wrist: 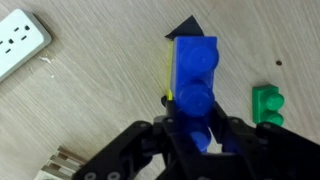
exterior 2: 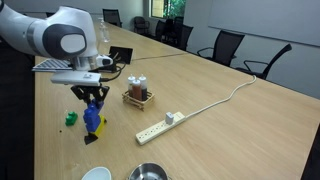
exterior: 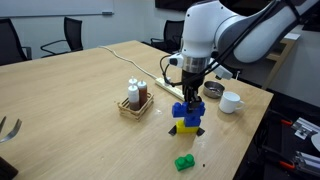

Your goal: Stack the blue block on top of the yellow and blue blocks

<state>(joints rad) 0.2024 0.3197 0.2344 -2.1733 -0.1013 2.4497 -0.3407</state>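
Pressing bright blue studded plastic brick [wrist: 195, 70] onto yellow-and-navy studded plastic brick pair [exterior: 185, 127], near green plastic brick [wrist: 267, 103]. Robotiq gripper [wrist: 203, 127] looks clenched on it. Keep studs aligned, push straight down, release gently.

The blue block [wrist: 197, 75] is showing smooth, glossy moulded plastic, its studs catching light. The yellow and blue blocks [exterior: 186, 125] and the green brick [wrist: 266, 104] are looking like the same hard plastic. The surface [wrist: 90, 100] is presenting pale wood grain with a matt finish. The hand [wrist: 200, 122] is appearing matt black, the arm shell [exterior: 215, 30] gleaming smooth white. The power strip [wrist: 20, 40] is looking like white plastic.
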